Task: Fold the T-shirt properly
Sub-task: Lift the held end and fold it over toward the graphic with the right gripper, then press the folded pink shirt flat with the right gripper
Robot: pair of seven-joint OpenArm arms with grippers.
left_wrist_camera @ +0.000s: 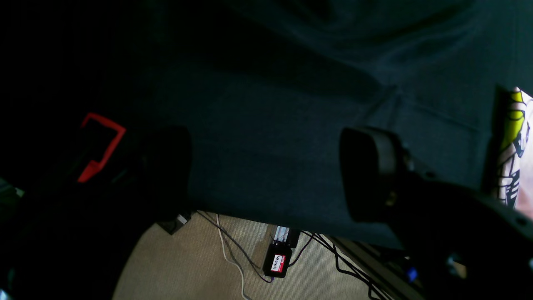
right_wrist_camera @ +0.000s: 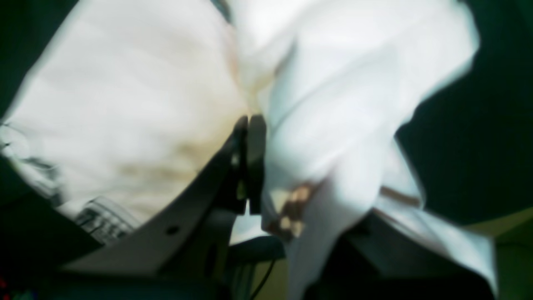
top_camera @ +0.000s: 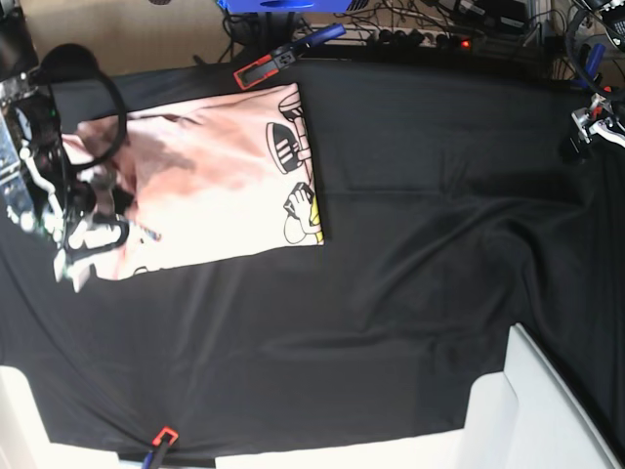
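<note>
Toward ten o'clock on the black table cloth point(top_camera: 410, 293) in the base view lies the pale pink T-shirt point(top_camera: 210, 186), partly folded into a rough rectangle, its cartoon print showing along the edge nearest the table's middle. The right gripper point(right_wrist_camera: 249, 125), at the shirt's nine o'clock end, has its jaws pressed together on a bunched fold of the fabric, which drapes white and blurred around them in the right wrist view. The left gripper point(left_wrist_camera: 266, 171) hangs far off near the table's two o'clock corner, jaws spread wide and empty over bare cloth. Judging from this, one fold looks made; the gathered end wants laying flat, and further folds remain.
</note>
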